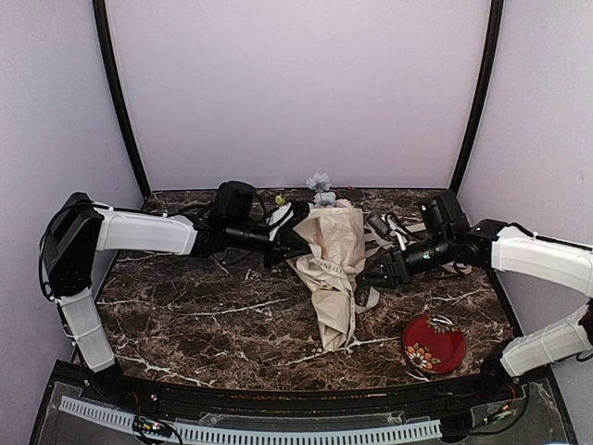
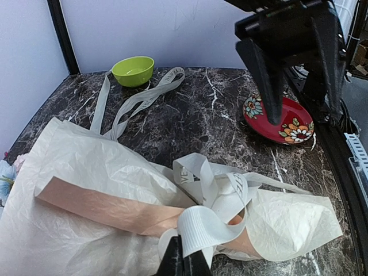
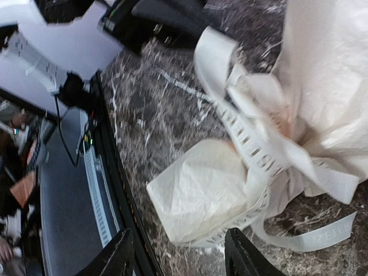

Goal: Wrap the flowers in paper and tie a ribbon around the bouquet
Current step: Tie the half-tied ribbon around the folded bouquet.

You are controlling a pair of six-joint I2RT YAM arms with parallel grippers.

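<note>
This is a robotics lab test cell. A dark marble-patterned worktop [image 1: 185, 315] is boxed in on three sides by plain pale-lilac panels [image 1: 296, 83], which meet at black corner posts [image 1: 120, 102]. The left arm [image 1: 139, 230] and right arm [image 1: 542, 260], white and black, are bolted at the worktop's near edge. A slotted white cable duct [image 1: 250, 433] runs along that same edge, and black cables [image 1: 44, 264] loop off the left arm.

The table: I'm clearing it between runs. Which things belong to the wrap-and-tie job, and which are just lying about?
Part of the job:
- the paper, wrapped around the flowers
- the ribbon, pinched in the left end effector

Just lying about:
- the red flowered dish
- the lime-green bowl
</note>
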